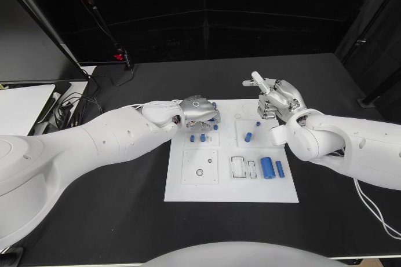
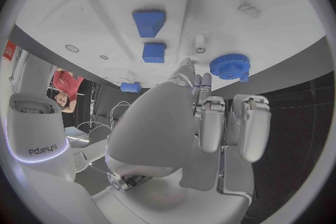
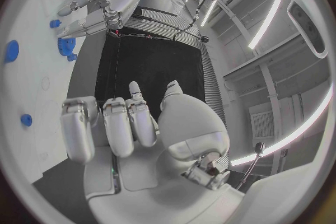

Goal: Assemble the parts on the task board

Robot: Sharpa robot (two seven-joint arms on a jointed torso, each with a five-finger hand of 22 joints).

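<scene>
Head view shows me the white task board (image 1: 232, 189) mid-table, small blue parts (image 1: 268, 167) lying on it. My left hand (image 1: 197, 113) hovers over its far-left corner, my right hand (image 1: 277, 100) over its far-right; both curl loosely, holding nothing.

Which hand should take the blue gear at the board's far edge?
Left. The left hand hovers over the gear, fingers beside it; the right hand is raised off the task board.
</scene>
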